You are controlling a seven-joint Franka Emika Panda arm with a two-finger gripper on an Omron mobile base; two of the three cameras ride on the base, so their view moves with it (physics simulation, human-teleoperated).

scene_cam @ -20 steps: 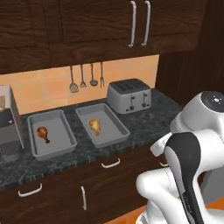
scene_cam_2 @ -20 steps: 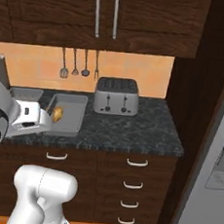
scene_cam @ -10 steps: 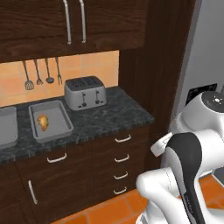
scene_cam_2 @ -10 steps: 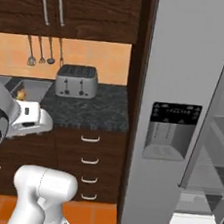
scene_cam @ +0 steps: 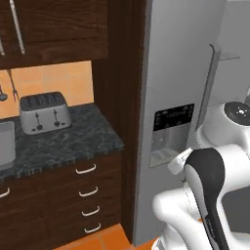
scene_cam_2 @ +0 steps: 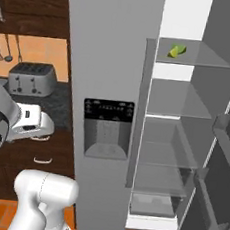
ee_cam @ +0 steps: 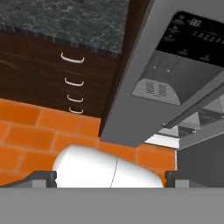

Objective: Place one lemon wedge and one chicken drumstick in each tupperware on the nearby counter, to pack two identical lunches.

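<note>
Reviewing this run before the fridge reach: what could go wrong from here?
1. The lemon wedge sits high on the top fridge shelf; the reach may be a stretch.
2. The open fridge door on the right crowds the approach, so the arm may clip it.
3. The toaster stands near the tray, narrowing the drop-off.

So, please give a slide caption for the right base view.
Open grey fridge with a small yellow-green wedge on its top glass shelf.

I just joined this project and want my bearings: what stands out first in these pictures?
The tall grey fridge stands with its door open beside the counter, and a small yellow-green lemon wedge lies on its top glass shelf. On the counter sits a silver toaster against the orange tiled wall.
</note>
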